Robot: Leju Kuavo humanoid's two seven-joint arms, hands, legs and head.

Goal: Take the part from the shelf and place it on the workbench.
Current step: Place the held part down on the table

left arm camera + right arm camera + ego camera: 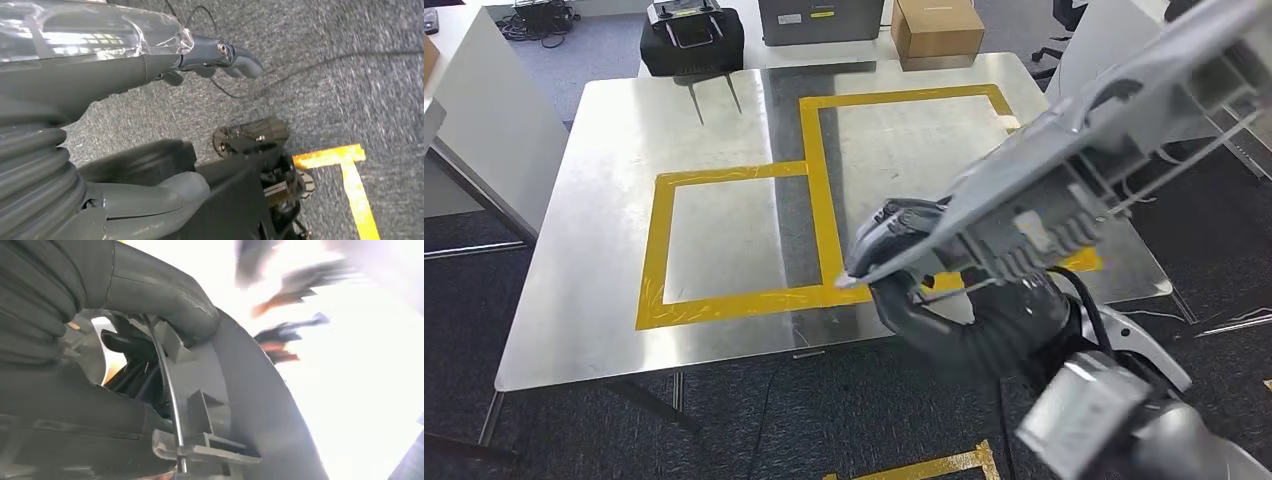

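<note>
**Part in my right hand, over the near right of the bench**

Position. The part is a round grey wheel cover, seen edge-on, carried tilted, its high end up and away to my right, its low end just above my right hand. It hangs over the bench near the right yellow frame and, as far as I can tell, is not touching the surface.

Hold. My right hand is closed around the part's lower end; the fingers wrap the curved edge beside a rib and a thin wire. I hold it from underneath, with most of its width projecting beyond the grip.

Left hand. My left hand hangs low over the carpet, fingers loosely extended, holding nothing.

Handling, as I judge it:
- Stiff thin-walled plastic, probably light for its size, yet wide, so held at one end it levers hard against my fingers.
- The outer face looks smooth and likely slippery; the ribbed inner side gives better purchase.
- Clips, ribs and the thin wires along the back look fragile. They should not take the load or strike the bench first.
- A hold nearer the middle, on the ribbed structure, would be steadier.

Risk. The far end may swing or catch when lowered.
</note>
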